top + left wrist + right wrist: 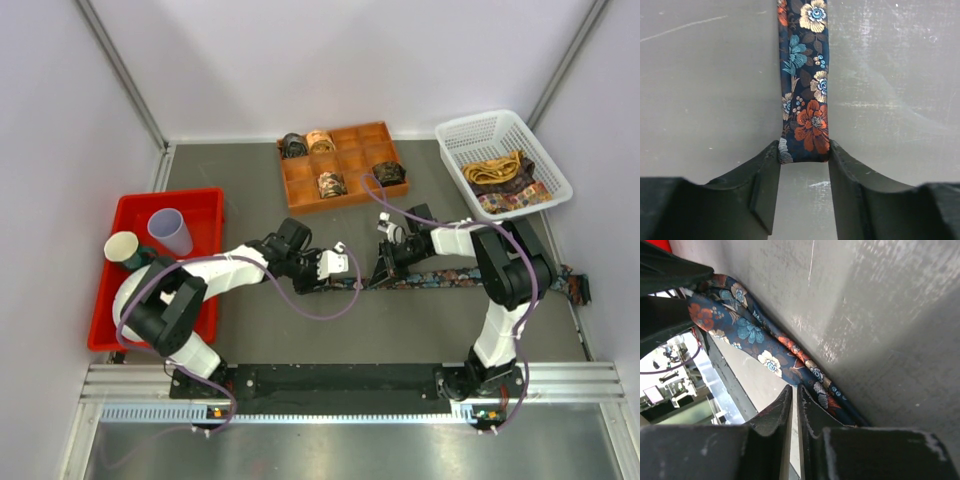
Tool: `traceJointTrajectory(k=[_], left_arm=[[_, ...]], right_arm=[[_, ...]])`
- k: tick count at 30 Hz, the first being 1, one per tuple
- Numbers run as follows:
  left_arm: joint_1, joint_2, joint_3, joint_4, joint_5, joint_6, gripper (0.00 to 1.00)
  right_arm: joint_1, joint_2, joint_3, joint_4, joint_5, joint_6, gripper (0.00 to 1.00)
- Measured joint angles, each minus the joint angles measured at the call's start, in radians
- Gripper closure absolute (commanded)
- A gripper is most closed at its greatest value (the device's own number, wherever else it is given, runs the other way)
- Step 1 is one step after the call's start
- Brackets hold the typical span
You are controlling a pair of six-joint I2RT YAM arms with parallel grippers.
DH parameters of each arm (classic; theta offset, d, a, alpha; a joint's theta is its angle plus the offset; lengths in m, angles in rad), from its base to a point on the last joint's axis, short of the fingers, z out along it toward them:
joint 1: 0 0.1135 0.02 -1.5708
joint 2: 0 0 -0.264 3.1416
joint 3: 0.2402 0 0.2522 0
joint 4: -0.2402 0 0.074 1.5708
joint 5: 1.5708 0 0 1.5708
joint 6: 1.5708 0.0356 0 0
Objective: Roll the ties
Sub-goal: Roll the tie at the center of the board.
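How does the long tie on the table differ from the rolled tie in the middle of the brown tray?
Pose: the long tie lies stretched out flat, while the rolled tie is wound into a small coil. Place: the long tie rests on the bare table, the rolled tie inside a compartment of the brown tray. Both are patterned fabric.

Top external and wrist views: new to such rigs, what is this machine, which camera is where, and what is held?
Two robot arms are bolted to a grey table's near edge. The top view looks down from above and behind; each wrist view rides on one arm. A long dark floral fabric tie lies across the table. The left gripper straddles its narrow end, touching both edges; whether it grips is unclear. The right gripper is nearly closed at the tie's edge. Beyond: an orange compartment tray with rolled ties, a white basket of loose ties, a red bin with cups.
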Motion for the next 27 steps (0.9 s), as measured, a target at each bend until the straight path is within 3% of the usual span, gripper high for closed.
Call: traceJointTrajectory(k=[12,18,27], left_arm=[[0.000,0.007,0.052,-0.071,0.002,0.003,0.63],[0.000,0.008,0.068,-0.090,0.004,0.000,0.63],[-0.005,0.027,0.079,-0.108,0.001,0.001,0.65]], right_arm=[[0.003,-0.012,0.000,0.025,-0.008,0.037,0.93],[0.066,-0.048,0.001,0.068,-0.021,0.060,0.93],[0.113,0.065,0.014,0.131,-0.017,0.122,0.94]])
